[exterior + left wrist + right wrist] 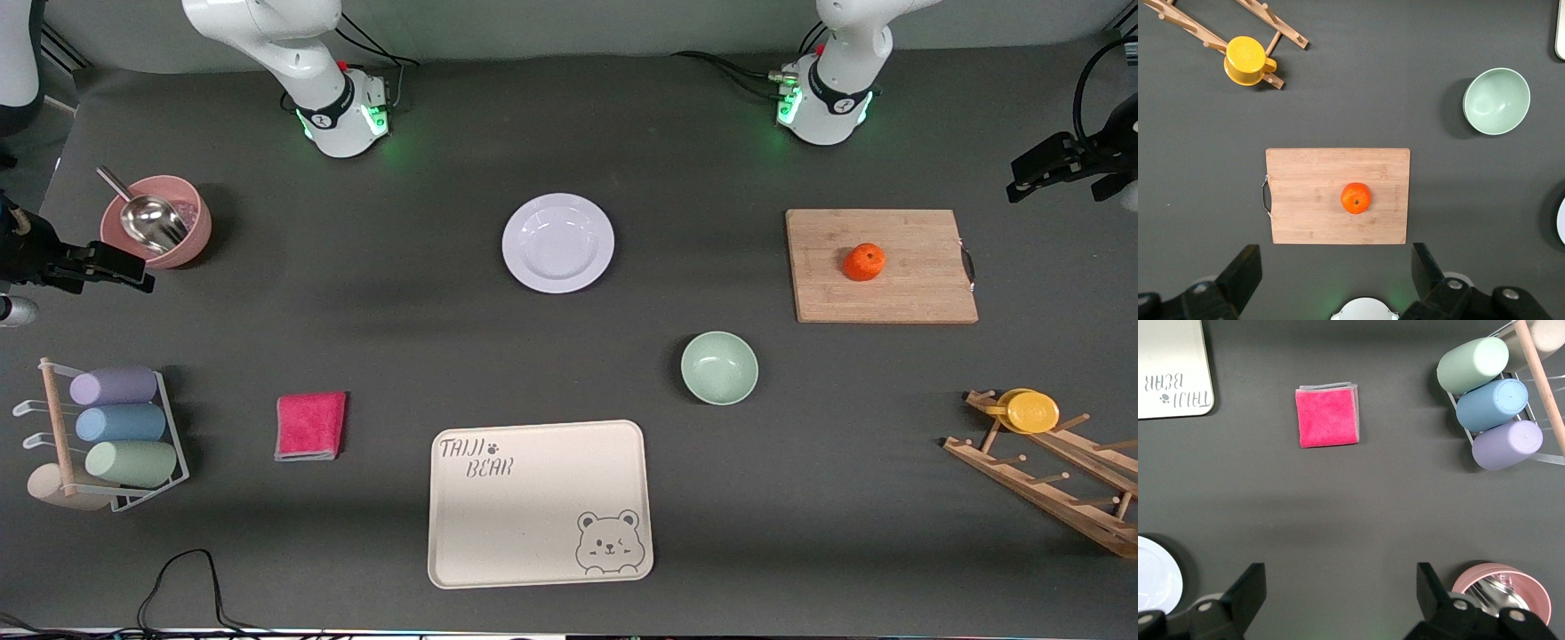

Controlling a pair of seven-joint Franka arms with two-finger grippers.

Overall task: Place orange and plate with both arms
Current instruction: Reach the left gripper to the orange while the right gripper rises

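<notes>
The orange (864,262) lies on a wooden cutting board (885,265) toward the left arm's end of the table. The lavender-white plate (558,243) sits empty on the table between the two arm bases. Both grippers show in the front view; both arms rise out of it. In the left wrist view, my left gripper (1335,252) is open and empty, high over the bare table beside the board, with the orange (1356,198) below it. In the right wrist view, my right gripper (1340,570) is open and empty, high over bare table, with the plate's rim (1155,580) at the edge.
A mint-green bowl (719,367) and a cream bear tray (540,503) lie nearer the front camera than the plate. A pink cloth (310,426), a cup rack (107,436) and a pink bowl with a scoop (156,220) are toward the right arm's end. A wooden rack holds a yellow cup (1031,412).
</notes>
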